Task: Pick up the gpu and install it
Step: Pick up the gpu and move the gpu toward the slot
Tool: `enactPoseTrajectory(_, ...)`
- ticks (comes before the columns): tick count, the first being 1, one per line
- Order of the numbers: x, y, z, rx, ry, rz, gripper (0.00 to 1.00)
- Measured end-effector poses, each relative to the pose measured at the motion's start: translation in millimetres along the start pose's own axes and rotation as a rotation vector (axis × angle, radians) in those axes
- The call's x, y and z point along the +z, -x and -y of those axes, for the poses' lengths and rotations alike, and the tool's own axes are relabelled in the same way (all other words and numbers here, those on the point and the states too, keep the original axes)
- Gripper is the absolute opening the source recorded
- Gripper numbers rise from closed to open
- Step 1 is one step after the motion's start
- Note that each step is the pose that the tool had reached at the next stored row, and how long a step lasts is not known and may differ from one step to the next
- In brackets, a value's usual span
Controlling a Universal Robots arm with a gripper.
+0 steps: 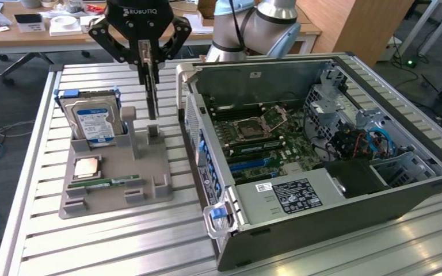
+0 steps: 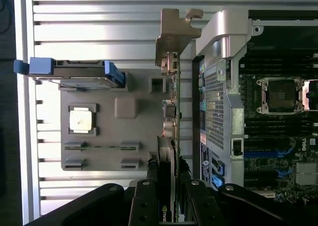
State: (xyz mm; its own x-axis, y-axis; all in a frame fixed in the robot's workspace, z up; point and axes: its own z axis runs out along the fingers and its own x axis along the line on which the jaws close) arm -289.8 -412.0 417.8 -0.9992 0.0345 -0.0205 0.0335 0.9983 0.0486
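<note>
My gripper (image 1: 150, 62) is shut on the gpu (image 1: 152, 95), a thin card that hangs edge-on and upright below the fingers. The card's lower end sits just above a slotted post of the grey holder (image 1: 153, 135), close beside the open computer case (image 1: 321, 144). In the wrist view the gpu (image 2: 172, 131) runs away from my gripper (image 2: 170, 201), with its silvery bracket (image 2: 174, 39) at the far end. The black fingers (image 2: 145, 201) clamp it from both sides. Inside the case lies the motherboard (image 1: 263, 138) with blue expansion slots (image 1: 252, 167).
The grey holder tray (image 1: 113, 201) carries an upright blue-labelled hard drive (image 1: 90, 118), a CPU chip (image 1: 87, 167) and a narrow green RAM stick (image 1: 106, 183). The case's silver-grey rim (image 1: 181, 86) stands right next to the card. All rests on a slatted metal table (image 1: 90, 247).
</note>
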Motion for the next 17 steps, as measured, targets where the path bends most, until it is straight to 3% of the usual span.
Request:
enactPoseTrajectory(7,-0.6,9.2,-0.3,0.0,-0.0001,0.0,0.26)
enactPoseTrajectory(17,-0.2,36.6,-1.2,0.0,0.0037,-0.0001,0.26)
